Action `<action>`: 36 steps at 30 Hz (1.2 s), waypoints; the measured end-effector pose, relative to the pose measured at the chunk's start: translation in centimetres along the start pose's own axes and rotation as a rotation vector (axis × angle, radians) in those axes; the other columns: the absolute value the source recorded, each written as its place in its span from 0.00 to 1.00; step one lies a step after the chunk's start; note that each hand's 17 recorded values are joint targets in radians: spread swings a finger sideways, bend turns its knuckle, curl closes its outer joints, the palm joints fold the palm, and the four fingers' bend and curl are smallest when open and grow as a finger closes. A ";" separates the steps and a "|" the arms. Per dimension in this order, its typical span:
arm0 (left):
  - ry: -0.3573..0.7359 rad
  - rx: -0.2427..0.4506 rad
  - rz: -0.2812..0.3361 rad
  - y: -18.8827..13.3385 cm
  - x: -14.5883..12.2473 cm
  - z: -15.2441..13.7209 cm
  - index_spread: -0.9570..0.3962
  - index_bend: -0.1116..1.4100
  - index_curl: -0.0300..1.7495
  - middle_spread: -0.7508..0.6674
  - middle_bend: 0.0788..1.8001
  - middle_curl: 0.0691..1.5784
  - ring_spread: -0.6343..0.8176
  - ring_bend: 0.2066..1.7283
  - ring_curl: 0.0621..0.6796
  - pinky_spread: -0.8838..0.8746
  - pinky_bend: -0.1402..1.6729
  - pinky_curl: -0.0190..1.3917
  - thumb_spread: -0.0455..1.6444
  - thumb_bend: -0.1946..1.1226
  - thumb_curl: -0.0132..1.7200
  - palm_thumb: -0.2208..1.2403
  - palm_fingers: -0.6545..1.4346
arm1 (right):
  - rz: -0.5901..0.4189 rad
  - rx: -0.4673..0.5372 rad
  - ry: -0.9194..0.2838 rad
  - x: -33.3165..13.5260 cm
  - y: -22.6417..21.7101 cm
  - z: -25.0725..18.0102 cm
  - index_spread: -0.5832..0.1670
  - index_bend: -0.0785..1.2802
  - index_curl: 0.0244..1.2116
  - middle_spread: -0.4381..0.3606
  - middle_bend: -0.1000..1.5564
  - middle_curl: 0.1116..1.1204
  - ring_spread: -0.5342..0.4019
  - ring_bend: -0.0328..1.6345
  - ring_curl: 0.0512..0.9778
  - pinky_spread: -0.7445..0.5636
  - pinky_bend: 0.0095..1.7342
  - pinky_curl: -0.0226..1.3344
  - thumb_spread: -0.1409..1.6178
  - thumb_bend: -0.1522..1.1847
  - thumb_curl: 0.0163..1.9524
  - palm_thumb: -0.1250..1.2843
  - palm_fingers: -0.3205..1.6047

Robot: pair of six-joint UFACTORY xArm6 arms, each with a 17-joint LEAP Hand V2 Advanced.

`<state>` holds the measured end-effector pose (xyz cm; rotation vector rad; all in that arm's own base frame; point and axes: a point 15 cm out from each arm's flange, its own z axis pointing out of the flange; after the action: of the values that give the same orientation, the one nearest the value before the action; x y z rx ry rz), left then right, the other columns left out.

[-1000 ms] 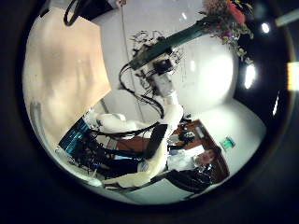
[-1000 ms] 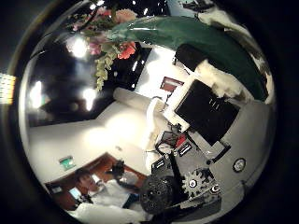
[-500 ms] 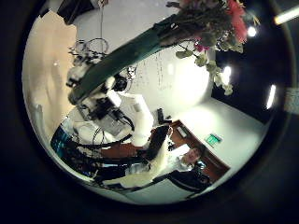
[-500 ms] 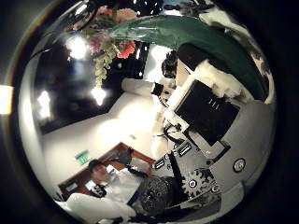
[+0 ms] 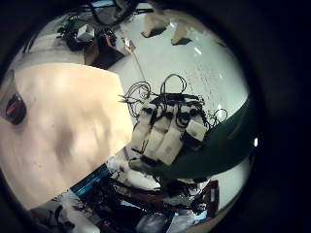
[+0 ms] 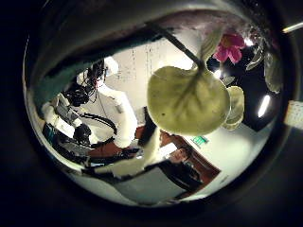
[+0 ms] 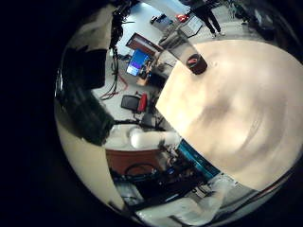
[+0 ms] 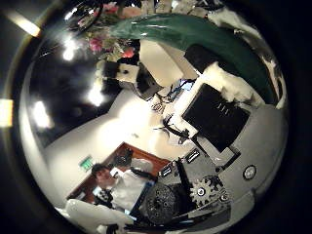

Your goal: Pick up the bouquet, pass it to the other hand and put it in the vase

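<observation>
The table (image 5: 68,126) is seen from above in both little-finger palm views. The bouquet (image 6: 189,95) is viewed at close range from the left thumb side, and farther off (image 8: 127,34) from the right thumb side.

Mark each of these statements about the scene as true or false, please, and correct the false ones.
1. The right hand has its fingers curled round the bouquet. True; the left little finger side palm view also shows those fingers on its wrapped stem.
2. The bouquet already stands in the vase. False: it is up in the right hand, apart from the vase.
3. A large leaf of the bouquet is close to the palm of the left hand. True.
4. A hand is holding the vase. False: the vase stands on the table and no hand touches it.
</observation>
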<state>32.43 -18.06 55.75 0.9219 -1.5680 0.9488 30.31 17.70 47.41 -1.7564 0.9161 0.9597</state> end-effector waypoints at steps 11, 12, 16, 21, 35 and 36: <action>0.073 0.160 0.045 -1.3 1.1 -1.8 0.45 0.47 0.33 0.31 0.51 0.44 0.19 0.67 0.65 0.35 0.56 0.44 0.64 0.26 0.28 0.71 0.94 | 0.017 0.076 0.136 3.2 -1.9 -0.8 0.51 0.96 0.66 0.42 0.92 0.56 0.38 0.90 0.66 0.43 0.69 0.76 0.57 0.10 0.64 0.90 0.76; 0.070 0.195 0.051 -1.5 0.9 -2.0 0.43 0.50 0.35 0.30 0.53 0.45 0.18 0.69 0.68 0.33 0.59 0.46 0.64 0.26 0.29 0.72 0.92 | 0.017 0.087 0.138 3.3 -2.1 -0.9 0.50 0.96 0.66 0.42 0.92 0.56 0.38 0.90 0.66 0.43 0.68 0.76 0.57 0.09 0.63 0.88 0.75; 0.030 0.286 0.111 -1.6 1.1 -2.4 0.36 0.62 0.41 0.25 0.59 0.49 0.16 0.75 0.75 0.28 0.68 0.53 0.64 0.25 0.32 0.75 0.89 | 0.052 0.108 0.131 4.5 -1.9 -0.7 0.49 0.91 0.65 0.42 0.90 0.55 0.37 0.88 0.65 0.41 0.67 0.74 0.60 0.07 0.57 0.78 0.73; -0.003 0.350 0.174 -1.9 1.6 -3.3 0.32 0.68 0.46 0.23 0.64 0.52 0.15 0.80 0.79 0.24 0.73 0.58 0.65 0.25 0.35 0.78 0.86 | 0.112 0.130 0.112 6.2 -0.7 -0.7 0.43 0.74 0.62 0.40 0.81 0.52 0.36 0.85 0.62 0.35 0.66 0.70 0.64 0.09 0.49 0.72 0.61; -0.097 0.576 0.321 -2.0 4.9 -10.7 0.26 0.68 0.55 0.21 0.67 0.54 0.16 0.84 0.80 0.19 0.74 0.65 0.67 0.21 0.40 0.80 0.84 | 0.152 0.190 0.127 7.6 -0.2 -2.7 0.33 0.41 0.54 0.38 0.68 0.49 0.33 0.79 0.55 0.20 0.59 0.58 0.68 0.10 0.36 0.71 0.45; -0.109 0.593 0.329 -2.1 5.0 -11.3 0.26 0.68 0.55 0.21 0.67 0.54 0.16 0.84 0.80 0.19 0.74 0.65 0.67 0.21 0.40 0.80 0.84 | 0.158 0.189 0.123 7.7 -0.1 -2.6 0.33 0.41 0.54 0.39 0.66 0.48 0.34 0.78 0.55 0.22 0.59 0.58 0.68 0.10 0.36 0.71 0.41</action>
<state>37.70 -9.02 62.58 1.1490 -1.5841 1.6786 34.19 13.92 41.32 -1.6145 1.2003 0.8410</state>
